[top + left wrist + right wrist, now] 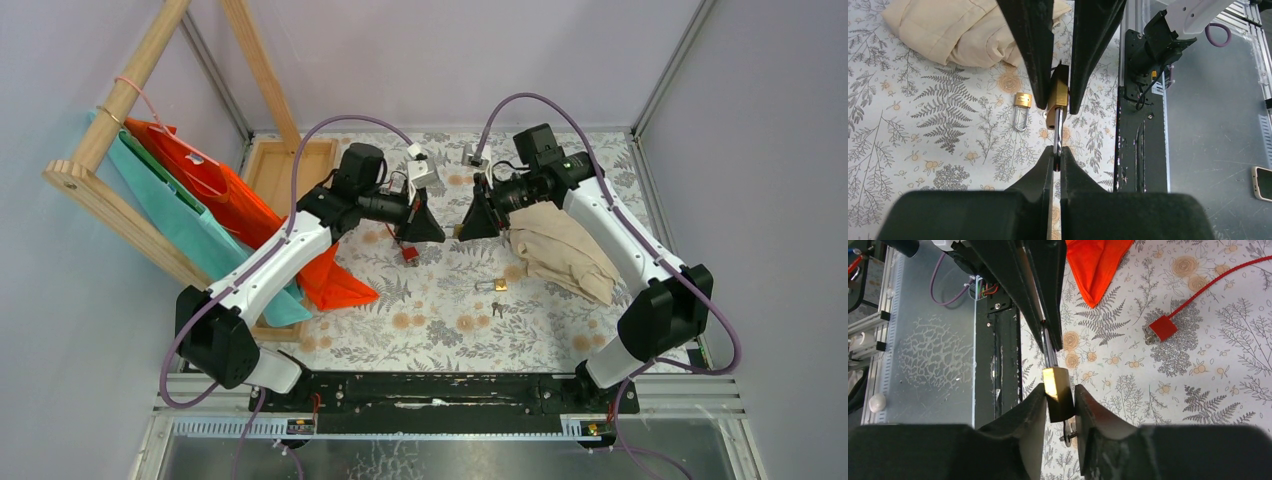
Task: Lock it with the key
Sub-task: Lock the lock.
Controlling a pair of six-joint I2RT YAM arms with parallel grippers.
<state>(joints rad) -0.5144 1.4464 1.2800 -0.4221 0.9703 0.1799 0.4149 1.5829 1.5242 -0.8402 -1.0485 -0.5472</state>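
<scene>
Oddly, both arms were busy with a brass padlock (1055,380) held in the air between them. The red lock (1163,329) lay apart on the table (1198,405), its thin red cable (1218,282) trailing away, with neither pincer touching it.

The left pincer (1057,161) was pinched almost fully closed on the steel shackle (1058,130). The right pincer (1060,397) clamped the brass body across its sides.

The shackle grip looked the weaker one: smooth, thin steel between flat pads. Any twist or pull between the arms could let it slide out and swing the padlock loose, or drop it beside the second brass padlock (1022,106) below. The larger risk seemed to be effort spent on the wrong lock.
</scene>
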